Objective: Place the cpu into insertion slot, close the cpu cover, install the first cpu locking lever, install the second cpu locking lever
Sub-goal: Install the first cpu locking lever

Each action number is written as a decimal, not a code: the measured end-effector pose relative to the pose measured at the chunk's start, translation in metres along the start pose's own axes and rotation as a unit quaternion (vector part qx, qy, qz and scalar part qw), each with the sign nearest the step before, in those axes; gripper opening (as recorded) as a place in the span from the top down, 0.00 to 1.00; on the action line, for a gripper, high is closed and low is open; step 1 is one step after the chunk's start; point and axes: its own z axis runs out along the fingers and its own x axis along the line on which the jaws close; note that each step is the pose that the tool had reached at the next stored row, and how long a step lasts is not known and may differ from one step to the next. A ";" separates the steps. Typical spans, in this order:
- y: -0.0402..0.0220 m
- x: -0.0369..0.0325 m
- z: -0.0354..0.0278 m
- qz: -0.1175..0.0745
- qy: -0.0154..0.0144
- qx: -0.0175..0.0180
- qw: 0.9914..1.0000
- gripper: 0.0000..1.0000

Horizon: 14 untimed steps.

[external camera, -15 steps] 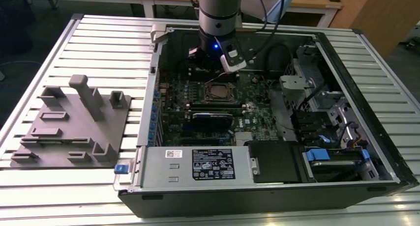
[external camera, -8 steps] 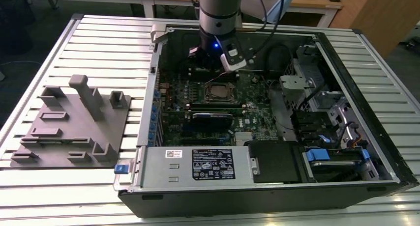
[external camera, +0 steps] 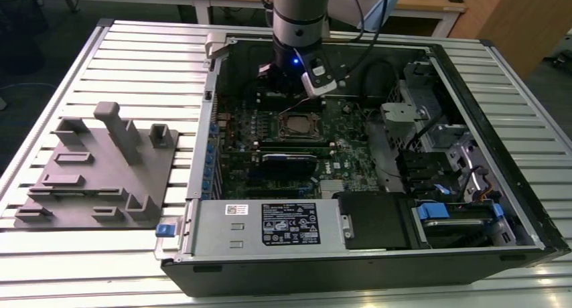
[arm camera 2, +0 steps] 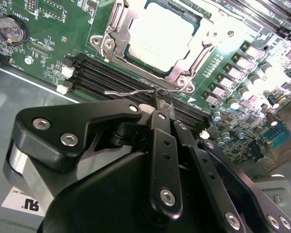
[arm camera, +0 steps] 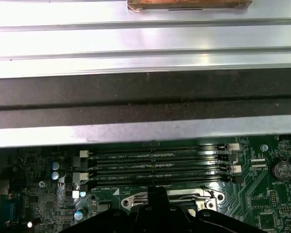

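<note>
we are pinching the lever (arm camera 2: 126, 91) in the closed gripper (arm camera 2: 161, 98), at 12 o'clock from the cpu (external camera: 299, 125) in the exterior view.

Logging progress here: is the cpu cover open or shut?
Shut: the cpu cover lies flat around the cpu, whose silver top shows through its window.

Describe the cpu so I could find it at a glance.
Look inside the open computer case, at the green motherboard on its floor. Beside the long black memory slots lies the cpu, a flat square ringed by the metal cpu cover. Its plain, pale silver top sets it apart from the dark, cluttered parts around it.
</note>
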 end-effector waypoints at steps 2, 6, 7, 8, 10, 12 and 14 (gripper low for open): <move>0.0002 0.0000 -0.0003 0.000 0.000 0.000 1.000 0.89; 0.0013 -0.0003 -0.0008 0.000 0.000 0.000 1.000 0.89; 0.0015 -0.0005 -0.0008 0.000 0.000 0.000 1.000 0.89; 0.0016 -0.0007 -0.0008 0.000 0.000 0.000 1.000 0.89; 0.0018 -0.0010 -0.0008 0.000 0.000 0.001 1.000 0.89; 0.0019 -0.0012 -0.0007 0.000 0.000 0.002 1.000 0.89; 0.0019 -0.0012 -0.0008 0.000 -0.001 0.008 1.000 0.89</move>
